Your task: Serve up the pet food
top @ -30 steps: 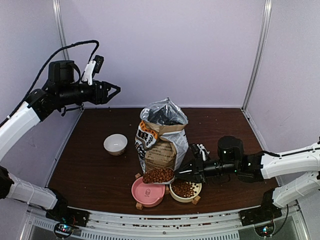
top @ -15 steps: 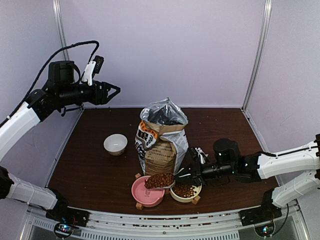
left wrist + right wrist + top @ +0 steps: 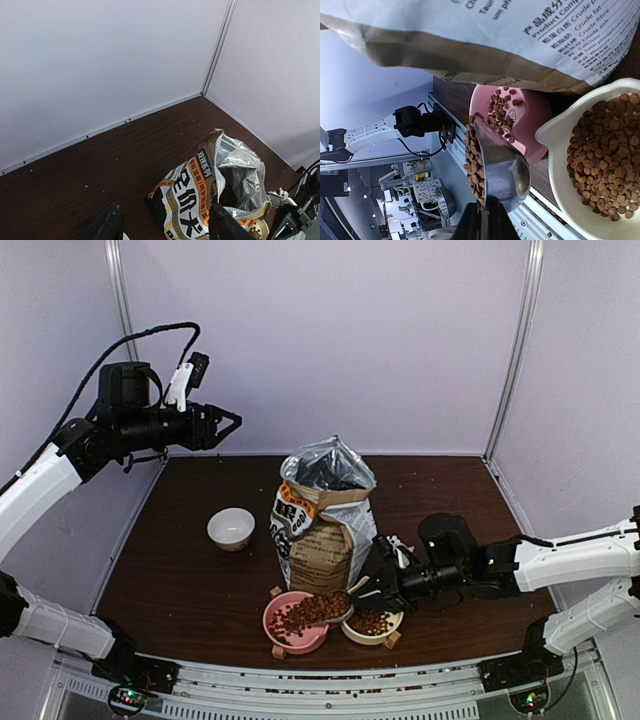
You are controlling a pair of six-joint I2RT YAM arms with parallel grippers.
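- Pouring pet food (image 3: 312, 610) off a tilted metal scoop (image 3: 343, 606) into the pink bowl (image 3: 283, 637), scattering loose reddish-brown pellets across the bowl's floor.
- Showing a fuller heap of the same pellets in the cream bowl (image 3: 386, 632), just beside the pink one on its right, both near the front edge of the tabletop (image 3: 170, 580).
- Clenching the scoop's handle in the right pincer (image 3: 384, 590), fingers pressed nearly together on it, tipping the scoop's mouth toward the pink bowl.
- Standing just behind both bowls: an upright brown-and-white paper bag (image 3: 325, 530), gaping open at the top and showing its silver lining.
- Hovering high over the tabletop's far-left corner with the left pincer (image 3: 232, 423), fingers spread apart, released, gripping and touching nothing.
- Showing a small white bowl (image 3: 231, 528) on the tabletop, left of the bag and well apart from the other two bowls.
- Giving, from the right wrist view, detail too small to see from above: pellets sliding in a line off the scoop's edge (image 3: 472, 170), the shiny outside of the scoop (image 3: 506, 172), and the bag's printed side (image 3: 520, 50) looming over the bowls.
- Looking down, from the left wrist view, into the bag's open mouth (image 3: 235, 170), showing it above and to the right of two dark fingers (image 3: 107, 227) at the bottom edge, while hiding the pour itself.
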